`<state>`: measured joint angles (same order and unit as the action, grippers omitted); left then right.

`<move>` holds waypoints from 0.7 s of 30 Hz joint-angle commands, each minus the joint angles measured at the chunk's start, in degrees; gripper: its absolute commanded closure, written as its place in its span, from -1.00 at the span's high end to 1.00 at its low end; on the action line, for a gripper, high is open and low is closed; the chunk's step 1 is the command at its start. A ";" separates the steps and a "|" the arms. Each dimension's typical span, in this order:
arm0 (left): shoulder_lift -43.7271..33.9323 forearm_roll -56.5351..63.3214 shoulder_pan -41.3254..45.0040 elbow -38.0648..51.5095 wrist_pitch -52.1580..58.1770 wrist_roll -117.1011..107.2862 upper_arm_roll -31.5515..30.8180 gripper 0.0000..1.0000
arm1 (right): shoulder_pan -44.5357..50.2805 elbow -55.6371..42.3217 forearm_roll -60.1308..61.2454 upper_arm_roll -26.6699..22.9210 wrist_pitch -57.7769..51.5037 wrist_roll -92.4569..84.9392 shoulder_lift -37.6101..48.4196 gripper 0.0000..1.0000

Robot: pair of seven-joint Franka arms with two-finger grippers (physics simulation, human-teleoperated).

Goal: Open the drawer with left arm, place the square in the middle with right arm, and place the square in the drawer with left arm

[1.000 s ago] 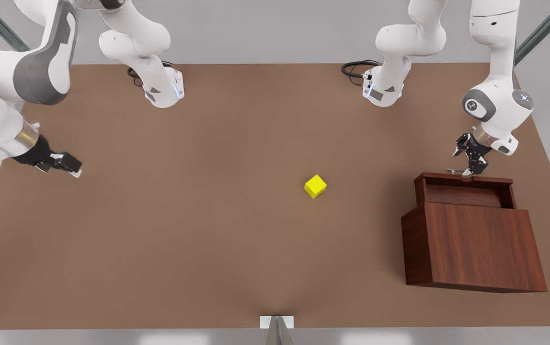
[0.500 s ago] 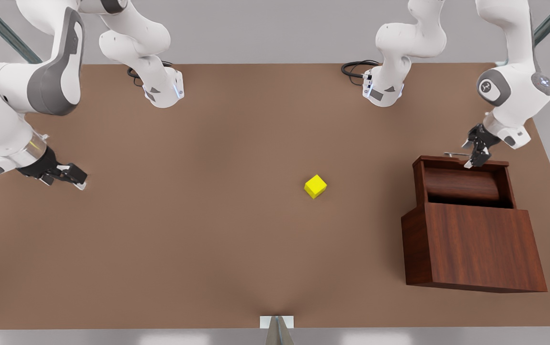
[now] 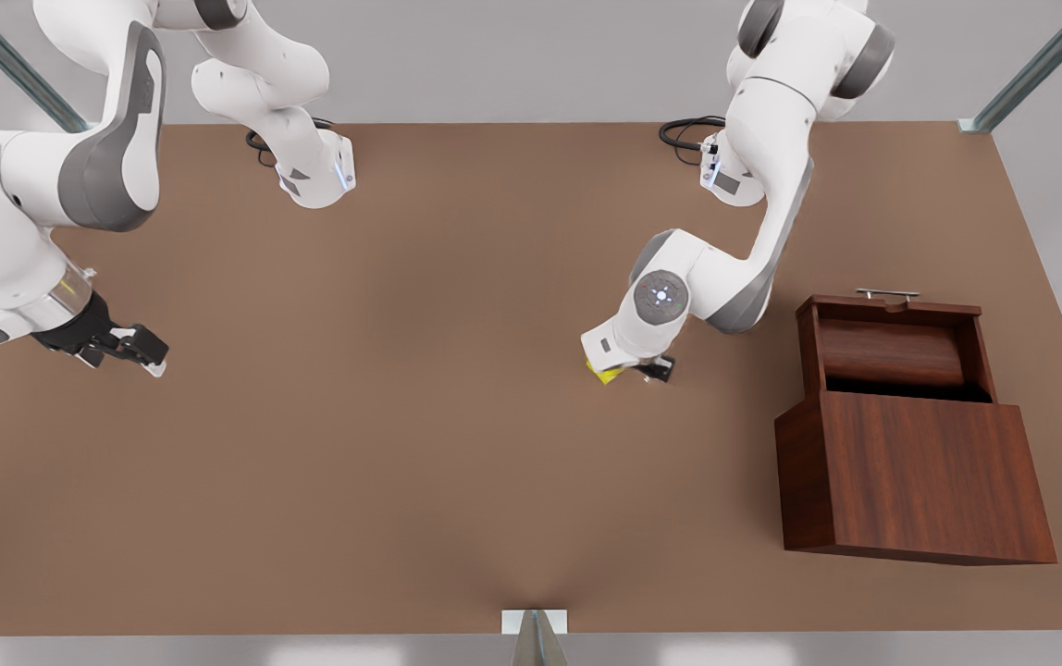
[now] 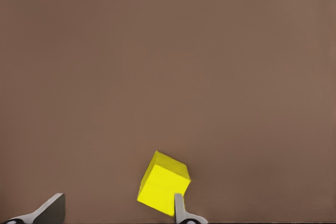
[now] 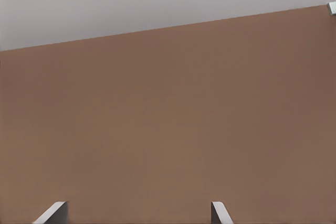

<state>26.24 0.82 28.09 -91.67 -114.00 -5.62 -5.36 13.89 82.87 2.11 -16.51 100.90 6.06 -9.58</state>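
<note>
right gripper (image 3: 138, 350) waits open above the front view's left table (image 3: 401, 444) edge. left gripper (image 3: 647, 370), fingers (image 4: 179, 209) spread, is low over the square (image 3: 601, 374), seemingly not clamped. the drawer (image 3: 892, 356) stands pulled open at right.

A cube (image 3: 602, 374) sits mid-surface (image 3: 401, 444) beneath the left tool (image 3: 639, 370); an open drawer (image 3: 892, 347) tops the cabinet (image 3: 910, 481) at the front view's right.
</note>
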 commanded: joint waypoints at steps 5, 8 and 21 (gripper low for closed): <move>4.25 9.90 5.13 0.00 -2.98 2.19 0.00 1.00 | -0.18 -0.08 0.00 -0.10 0.00 0.00 0.09 1.00; 5.75 15.09 6.01 -0.53 -5.27 2.45 0.00 1.00 | -0.27 -0.08 0.00 -0.18 -0.17 0.00 0.26 1.00; 4.43 15.79 6.10 -11.95 -16.34 2.10 -0.70 1.00 | -0.18 -0.08 0.00 -0.18 0.00 0.00 0.17 1.00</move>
<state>30.68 16.59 34.19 -104.24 -131.11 -3.56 -6.06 13.72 82.79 2.11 -16.69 100.90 6.06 -9.41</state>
